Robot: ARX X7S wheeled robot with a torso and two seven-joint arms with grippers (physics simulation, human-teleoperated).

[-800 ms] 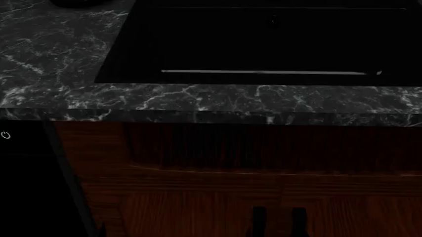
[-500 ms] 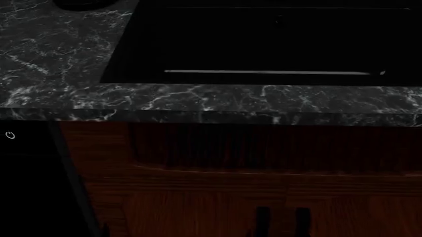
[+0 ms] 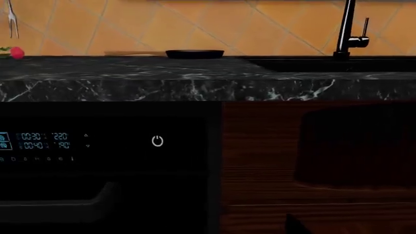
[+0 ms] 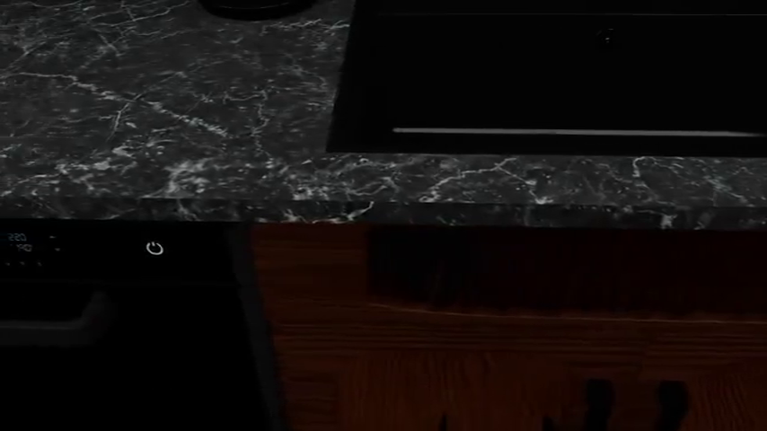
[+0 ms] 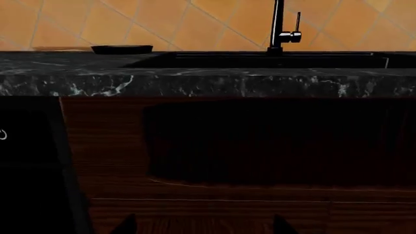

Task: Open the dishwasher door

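The dishwasher door (image 4: 120, 359) is a glossy black panel at the lower left of the head view, under the marble counter. It is shut, with a white power symbol (image 4: 154, 248), a blue display (image 4: 17, 242) and a grey bar handle (image 4: 48, 319). The left wrist view faces the door (image 3: 104, 165) from a distance, with its handle (image 3: 58, 207) low down. My left gripper (image 3: 209, 230) shows only one dark fingertip (image 3: 293, 227), far off centre, so it reads as open and empty. My right gripper (image 5: 202, 225) is open and empty, facing the wood cabinet under the sink; it also shows in the head view (image 4: 633, 406).
A black marble counter (image 4: 168, 117) runs above the door. A black sink basin (image 4: 551, 81) with a silver bar is at the right, with a black faucet (image 5: 278, 27) behind it. Reddish-brown cabinet doors (image 4: 504, 341) stand right of the dishwasher. A dark pan (image 3: 194, 53) sits on the counter.
The head view has swung left: the dishwasher's display and handle have come into view and the sink has slid right. The cabinet's dark handles appear further right in the picture.
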